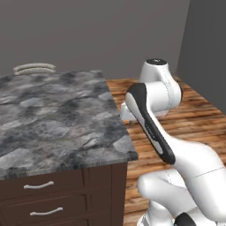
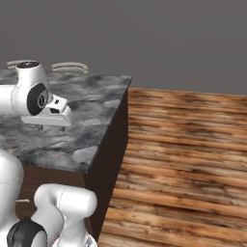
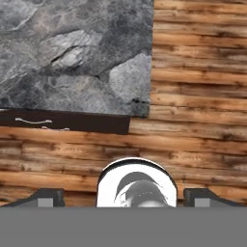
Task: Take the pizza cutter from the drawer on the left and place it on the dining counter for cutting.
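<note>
Apparently the task is only just beginning. A white robot arm is holding its gripper (image 3: 123, 198) above the corner of the dining counter (image 1: 53, 119), whose marbled grey stone is spreading toward ten o'clock in the hand view. Its two dark fingertips (image 3: 46, 198) are sitting wide apart, released, with nothing between them. Dark brown drawers (image 1: 42, 185) with curved silver handles are sitting closed under the counter's edge. No pizza cutter is visible; presumably it is lying inside a shut drawer. Opening, picking and placing all remain.
</note>
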